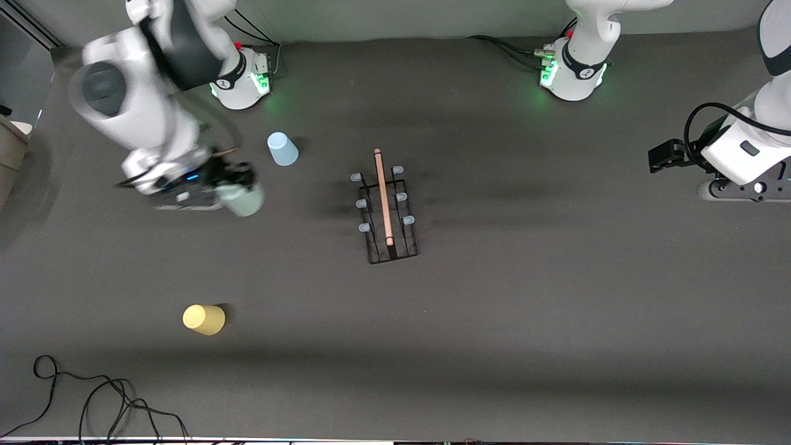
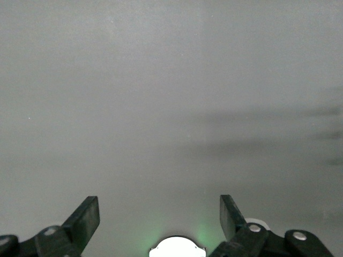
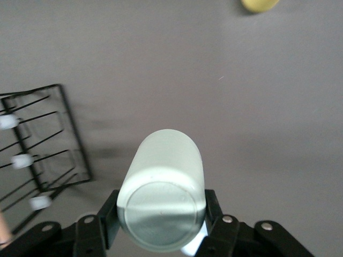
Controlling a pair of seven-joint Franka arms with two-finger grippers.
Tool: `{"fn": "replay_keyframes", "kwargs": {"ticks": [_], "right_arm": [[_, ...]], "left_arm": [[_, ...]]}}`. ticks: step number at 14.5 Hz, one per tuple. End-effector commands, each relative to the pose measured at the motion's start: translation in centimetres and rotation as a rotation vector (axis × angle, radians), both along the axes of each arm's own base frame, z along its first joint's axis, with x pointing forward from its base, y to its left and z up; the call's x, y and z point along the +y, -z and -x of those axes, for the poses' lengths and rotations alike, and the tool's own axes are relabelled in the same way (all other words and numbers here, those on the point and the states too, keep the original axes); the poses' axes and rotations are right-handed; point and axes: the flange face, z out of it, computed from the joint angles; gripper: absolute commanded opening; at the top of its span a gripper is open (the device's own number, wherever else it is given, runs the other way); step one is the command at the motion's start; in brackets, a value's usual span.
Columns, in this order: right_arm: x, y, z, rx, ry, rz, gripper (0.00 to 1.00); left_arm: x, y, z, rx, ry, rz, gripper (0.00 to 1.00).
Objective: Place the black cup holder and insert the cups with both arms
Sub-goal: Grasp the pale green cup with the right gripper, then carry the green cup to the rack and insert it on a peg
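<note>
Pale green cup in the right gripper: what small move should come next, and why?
Probably carry the pale green cup toward the black cup holder and line it up with a peg. The right gripper is shut on it above the table, all pegs look bare, and the left gripper waits open.

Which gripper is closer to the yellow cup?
Right. The right gripper, shut on the pale green cup, is over the table at the yellow cup's end; the left gripper waits open at the other end.
</note>
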Motion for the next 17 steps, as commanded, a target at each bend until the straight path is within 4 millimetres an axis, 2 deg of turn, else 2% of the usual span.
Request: {"fn": "replay_keyframes", "kwargs": {"ticks": [1,4,6,7,11,17], "right_arm": [[7.4,0.1,3.4,-0.020,0.079,-0.003,0.32],[13.3,1.3,6.9,-0.034,0.124,-0.003,0.32],[16.0,2.7,8.2,-0.048,0.150,-0.011,0.32],[16.6,3.6,8.1,-0.055,0.161,-0.016,0.32],[17.7,6.5,7.3,-0.073,0.180,-0.030,0.32],[17.5,11.5,7.4,-0.084,0.187,-0.035,0.32]], "left_arm": [[0.4,-0.7,0.6,-0.005,0.014,-0.005,1.00],[0.7,-0.6,0.6,0.001,0.009,-0.005,1.00],[0.7,-0.7,0.6,0.000,0.009,-0.006,1.00],[0.7,-0.7,0.6,0.000,0.009,-0.005,1.00],[0.6,-0.7,0.6,0.000,0.011,-0.005,1.00],[0.6,-0.7,0.6,0.000,0.011,-0.005,1.00]]}}
